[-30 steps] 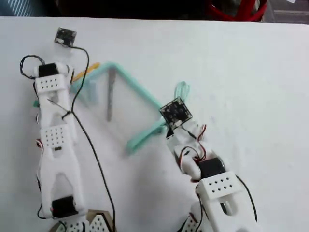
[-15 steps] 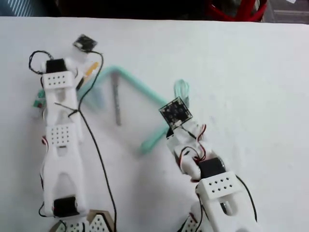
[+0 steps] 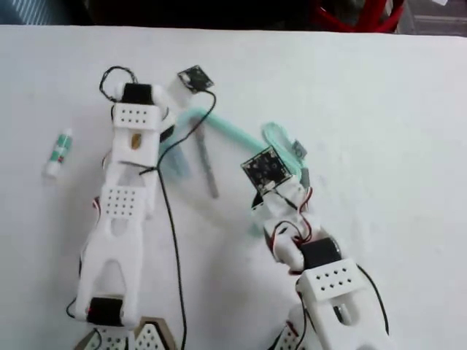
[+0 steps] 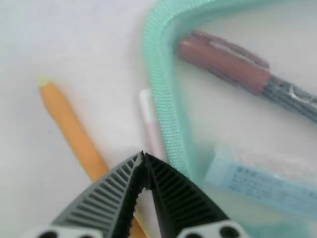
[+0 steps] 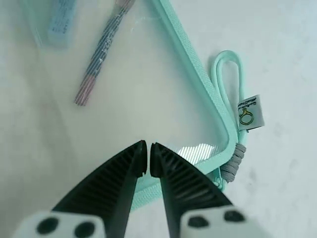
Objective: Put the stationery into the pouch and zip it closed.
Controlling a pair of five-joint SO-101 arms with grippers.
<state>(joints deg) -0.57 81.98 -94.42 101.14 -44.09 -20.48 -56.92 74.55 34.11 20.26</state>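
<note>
The clear pouch with a teal zip edge [image 3: 233,131] lies between both arms. Inside it are a maroon-tipped pen [image 3: 206,164] and a blue eraser [image 4: 262,183]. My left gripper [image 4: 144,163] is shut at the pouch's teal edge [image 4: 161,99]. A thin pink-white stick [image 4: 148,119] runs up to its tips, and an orange pen [image 4: 69,129] lies beside it outside the edge. My right gripper [image 5: 147,151] is shut on the clear sheet [image 5: 163,99] near the corner with the grey zip pull [image 5: 237,159]. A white and green tube [image 3: 58,152] lies loose at the far left.
The pouch's teal strap loop [image 5: 228,74] and its tag [image 5: 250,114] trail beyond the corner by the right arm [image 3: 321,255]. A black cable [image 3: 169,219] hangs along the left arm [image 3: 124,211]. A red object [image 3: 357,14] stands past the table's far edge.
The left arm swung to the right and dragged the pouch's left side with it, sliding the pouch toward the right arm. The white and green tube is now uncovered. The right arm kept still.
</note>
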